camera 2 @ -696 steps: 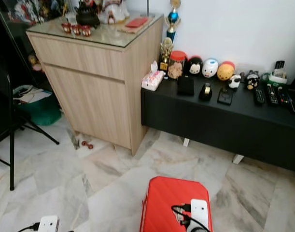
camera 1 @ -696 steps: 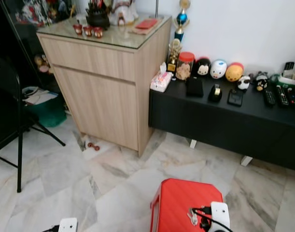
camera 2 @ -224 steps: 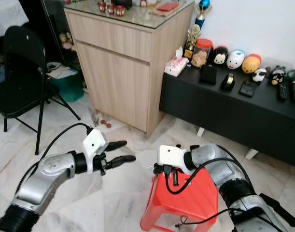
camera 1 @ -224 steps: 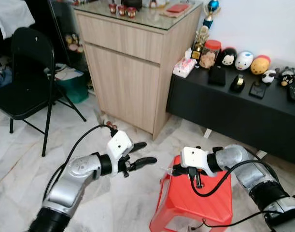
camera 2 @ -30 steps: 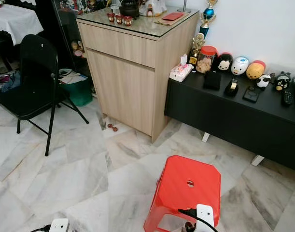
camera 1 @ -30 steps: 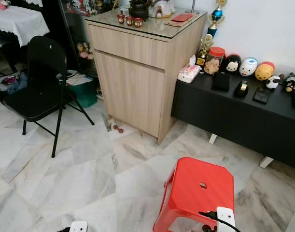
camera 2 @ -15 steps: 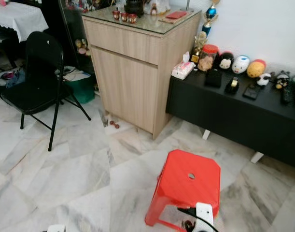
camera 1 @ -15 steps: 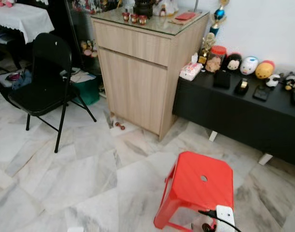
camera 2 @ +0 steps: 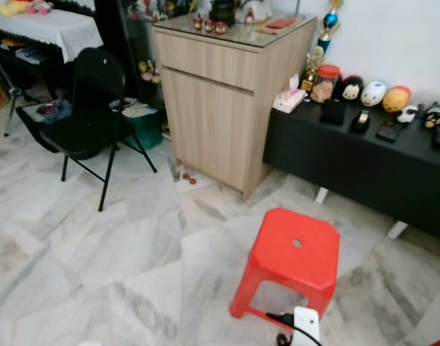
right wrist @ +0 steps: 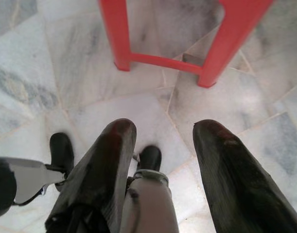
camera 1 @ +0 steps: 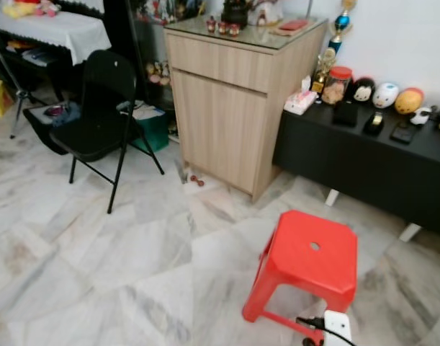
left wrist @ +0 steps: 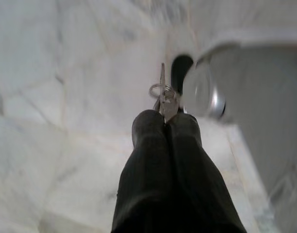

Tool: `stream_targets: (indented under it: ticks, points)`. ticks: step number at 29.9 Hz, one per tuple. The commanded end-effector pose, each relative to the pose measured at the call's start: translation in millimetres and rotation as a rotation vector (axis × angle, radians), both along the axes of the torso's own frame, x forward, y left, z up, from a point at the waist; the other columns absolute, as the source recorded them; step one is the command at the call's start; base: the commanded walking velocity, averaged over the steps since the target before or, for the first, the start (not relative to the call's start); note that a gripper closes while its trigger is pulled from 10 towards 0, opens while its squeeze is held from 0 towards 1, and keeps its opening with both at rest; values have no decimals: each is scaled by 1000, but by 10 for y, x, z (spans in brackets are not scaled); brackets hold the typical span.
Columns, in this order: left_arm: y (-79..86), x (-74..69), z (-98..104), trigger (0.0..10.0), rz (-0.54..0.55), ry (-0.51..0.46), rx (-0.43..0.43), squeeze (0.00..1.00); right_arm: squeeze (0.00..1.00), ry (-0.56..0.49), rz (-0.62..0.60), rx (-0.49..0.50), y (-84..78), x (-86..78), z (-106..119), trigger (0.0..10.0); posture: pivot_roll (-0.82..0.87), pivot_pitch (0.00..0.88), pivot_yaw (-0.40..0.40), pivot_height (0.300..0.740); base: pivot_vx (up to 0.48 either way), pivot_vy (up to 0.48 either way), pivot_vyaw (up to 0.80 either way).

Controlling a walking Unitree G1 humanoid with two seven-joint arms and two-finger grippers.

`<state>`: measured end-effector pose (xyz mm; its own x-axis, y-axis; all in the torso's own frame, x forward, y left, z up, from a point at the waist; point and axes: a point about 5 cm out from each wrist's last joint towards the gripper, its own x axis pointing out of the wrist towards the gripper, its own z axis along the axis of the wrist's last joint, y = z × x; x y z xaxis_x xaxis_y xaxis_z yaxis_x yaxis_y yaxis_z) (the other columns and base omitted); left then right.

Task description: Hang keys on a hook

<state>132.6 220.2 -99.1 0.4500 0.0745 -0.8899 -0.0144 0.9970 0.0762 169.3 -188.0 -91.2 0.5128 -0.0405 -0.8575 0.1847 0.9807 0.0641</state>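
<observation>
Marble-tile floor (camera 1: 133, 267) everywhere here. Red plastic stool (camera 1: 310, 267) sits lower right, wooden cabinet (camera 1: 238, 108) up top centre, black folding chair (camera 1: 97, 108) upper left, black low console (camera 1: 371, 158) at right. My left gripper (left wrist: 165, 119) is pinched tight on the keys (left wrist: 164, 94), hanging low over the tiles. My right gripper (right wrist: 165, 141) hangs spread apart, holding nothing.
</observation>
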Motion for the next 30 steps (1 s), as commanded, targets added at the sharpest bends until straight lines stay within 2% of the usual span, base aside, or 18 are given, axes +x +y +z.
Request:
stream_targets:
  ticks: [1, 7, 17, 25, 30]
  points:
    - [-79, 75, 10, 10000, -26, -15, 1, 0, 0, -8, -15, -15, -53, 34, 21, 10000, 121, 0, -34, 736, 0, 0, 0]
    - [-109, 100, 12, 10000, -32, -16, 10, 0, 0, 7, -23, -13, -50, 10, 9, 10000, 127, 0, -34, 736, 0, 0, 0]
    - [-125, 166, 32, 10000, -30, -30, 13, 0, 0, 9, -9, -5, -30, 62, 27, 10000, 136, 0, -43, 736, 0, 0, -751]
    - [-15, 283, 99, 10000, -10, -60, 27, 0, 0, -22, 4, 3, 36, 233, 98, 10000, 159, 0, -34, 736, 0, 0, -780]
    - [81, 440, 187, 10000, 7, -98, 37, 0, 0, -50, -3, 8, 71, 377, 168, 10000, 158, 0, -15, 736, 0, 0, -775]
